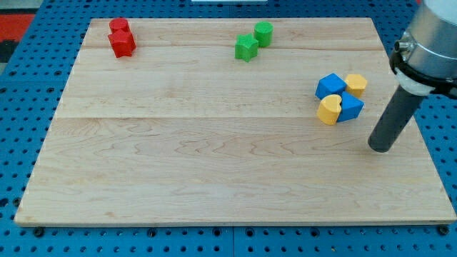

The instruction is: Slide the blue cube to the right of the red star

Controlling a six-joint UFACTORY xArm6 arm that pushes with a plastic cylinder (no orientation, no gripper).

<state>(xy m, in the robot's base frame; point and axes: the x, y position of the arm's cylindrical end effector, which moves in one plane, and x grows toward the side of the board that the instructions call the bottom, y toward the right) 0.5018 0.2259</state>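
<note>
The blue cube [330, 86] lies at the view's right on the wooden board [214, 143], in a tight cluster with a second blue block [350, 107], a yellow heart [329, 109] and a yellow block [355, 83]. The red star [123, 44] lies at the view's top left, touching a red block [118, 26] just above it. My tip [380, 148] rests on the board to the lower right of the cluster, apart from every block.
A green star [246, 48] and a green cylinder [263, 33] lie together at the view's top centre. A blue pegboard [21, 107] surrounds the board on all sides.
</note>
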